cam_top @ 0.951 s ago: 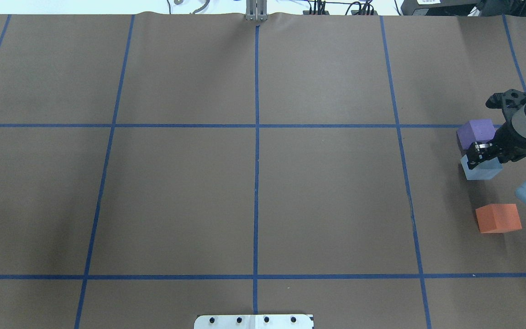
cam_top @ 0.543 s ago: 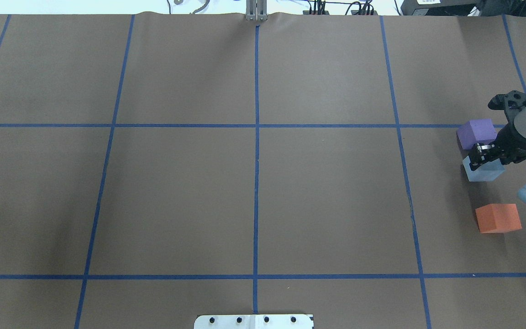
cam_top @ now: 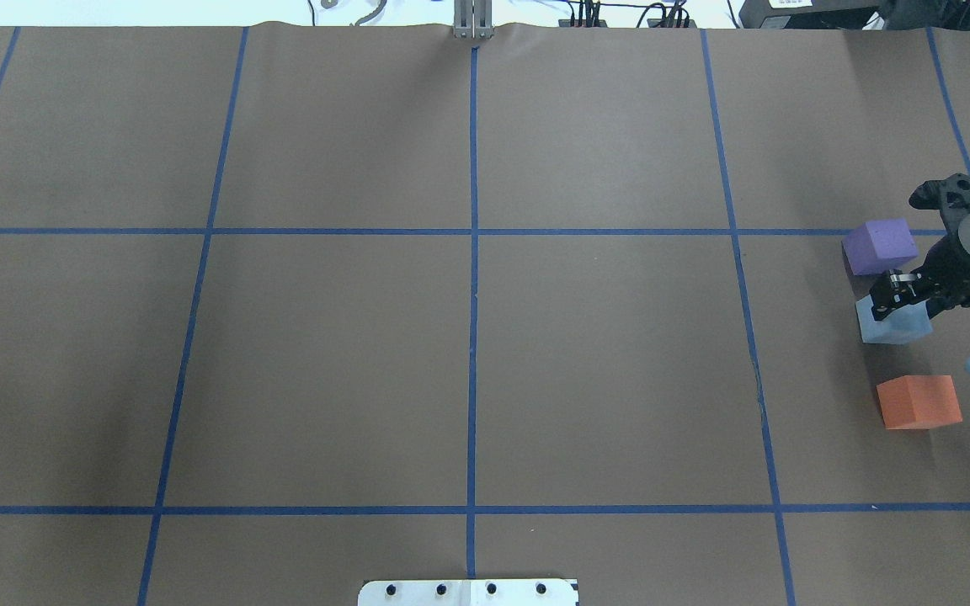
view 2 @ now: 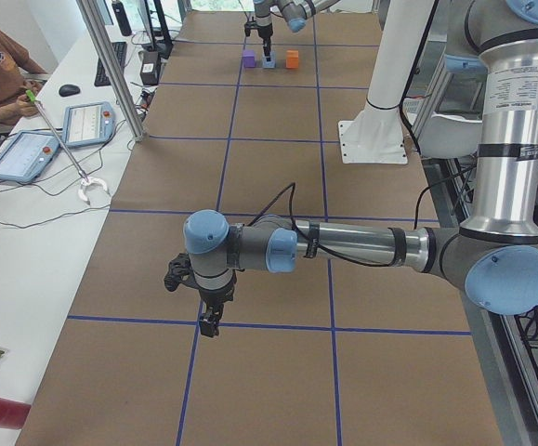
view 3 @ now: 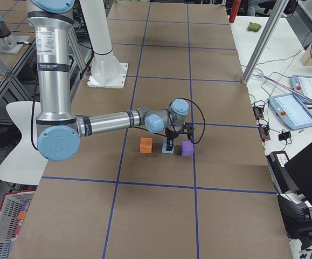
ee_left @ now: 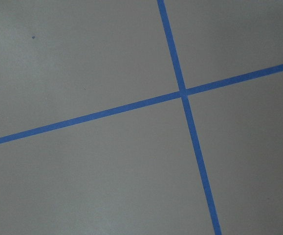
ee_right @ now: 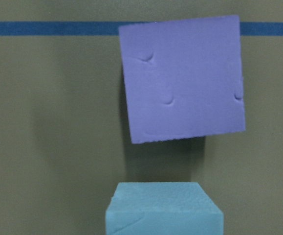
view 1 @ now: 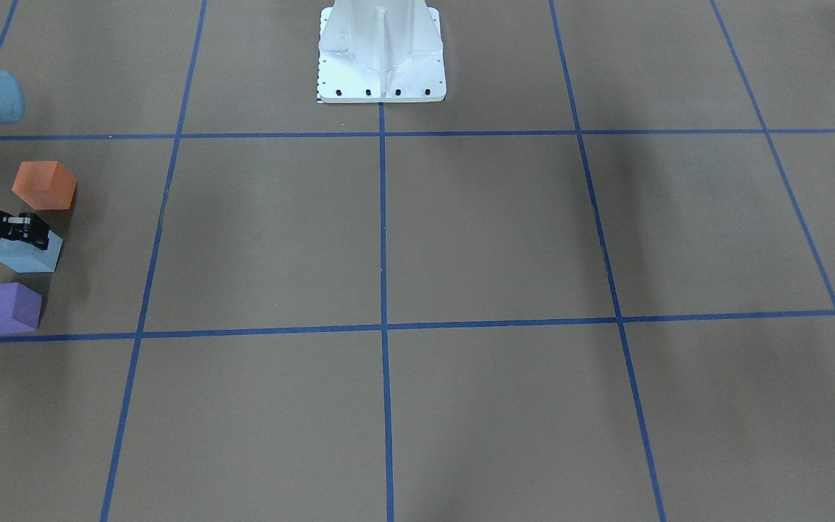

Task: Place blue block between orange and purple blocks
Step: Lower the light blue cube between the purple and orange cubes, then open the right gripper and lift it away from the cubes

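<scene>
1. Near the table's (cam_top: 603, 337) right edge in the overhead view, the blue block (cam_top: 893, 324) sat in the gap between the purple block (cam_top: 879, 246) and the orange block (cam_top: 919, 401), touching neither.
2. The three blocks formed a rough line, with the purple one farthest from the robot and the orange one nearest to it.
3. The right gripper (cam_top: 887, 296) stood over the blue block, pointing straight down. Its dark fingers were opening around the block's upper part, letting it go.
4. The block rested on the brown paper.
5. In the right wrist view, the blue block (ee_right: 163, 208) filled the bottom centre. The purple block (ee_right: 183, 78) lay beyond it, slightly rotated, with a few dents on its top face. A blue tape line ran behind it.
6. Seen from the front, the blue block (view 1: 26, 255) appeared somewhat closer to the purple block (view 1: 4, 308) than to the orange one (view 1: 44, 185).
7. The left gripper (view 2: 210, 325) hung high over the table's other end, well apart from the blocks. I could not tell whether it was open or closed.
8. Its wrist camera showed only brown paper and a crossing of two blue tape lines (ee_left: 183, 93).
</scene>
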Available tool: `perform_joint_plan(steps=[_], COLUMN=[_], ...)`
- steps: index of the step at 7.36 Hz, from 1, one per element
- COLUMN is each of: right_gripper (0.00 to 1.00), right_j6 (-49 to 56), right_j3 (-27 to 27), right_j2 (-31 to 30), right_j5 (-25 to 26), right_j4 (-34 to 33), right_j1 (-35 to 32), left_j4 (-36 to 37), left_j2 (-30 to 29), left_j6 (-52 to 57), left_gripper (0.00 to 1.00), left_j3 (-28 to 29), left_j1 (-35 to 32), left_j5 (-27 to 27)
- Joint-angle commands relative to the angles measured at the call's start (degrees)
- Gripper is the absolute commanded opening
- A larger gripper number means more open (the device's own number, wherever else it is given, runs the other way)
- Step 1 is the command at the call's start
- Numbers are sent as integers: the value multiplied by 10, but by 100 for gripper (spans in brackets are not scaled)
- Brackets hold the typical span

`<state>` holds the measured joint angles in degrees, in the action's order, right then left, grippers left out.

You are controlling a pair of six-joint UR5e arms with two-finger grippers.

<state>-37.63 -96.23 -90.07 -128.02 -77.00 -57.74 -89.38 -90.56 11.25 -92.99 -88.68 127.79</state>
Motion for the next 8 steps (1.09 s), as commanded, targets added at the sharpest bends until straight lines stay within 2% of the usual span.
perform_joint_plan(steps=[1, 2, 3, 4, 5, 6, 7, 8], right_gripper=[99, 100, 100, 100, 100, 100, 100, 100], right_j6=[0, 1, 2, 9, 25, 132, 269, 329], right_j3=[-11, -27, -73, -122, -137, -128, -114, -112], right_j2=[-8, -9, -27, -41, -40, -38, -27, -8], right_j5=[0, -1, 0, 17, 17, 12, 8, 1], right_j4=[0, 0, -1, -3, -5, -12, -79, -150], right_j1=[0, -3, -9, -47, -92, -138, -183, -219], left_j4=[0, 1, 3, 3, 3, 3, 4, 4], left_j2=[-1, -2, -4, -5, -5, -7, -8, -6], left_j6=[0, 0, 0, -1, 0, 1, 1, 2], left_gripper=[100, 100, 100, 100, 100, 100, 100, 100], left_j3=[0, 1, 1, 1, 0, -2, -4, -5], left_j1=[0, 0, 0, 0, 0, 0, -3, -15], left_j5=[0, 0, 0, 0, 1, 1, 3, 6])
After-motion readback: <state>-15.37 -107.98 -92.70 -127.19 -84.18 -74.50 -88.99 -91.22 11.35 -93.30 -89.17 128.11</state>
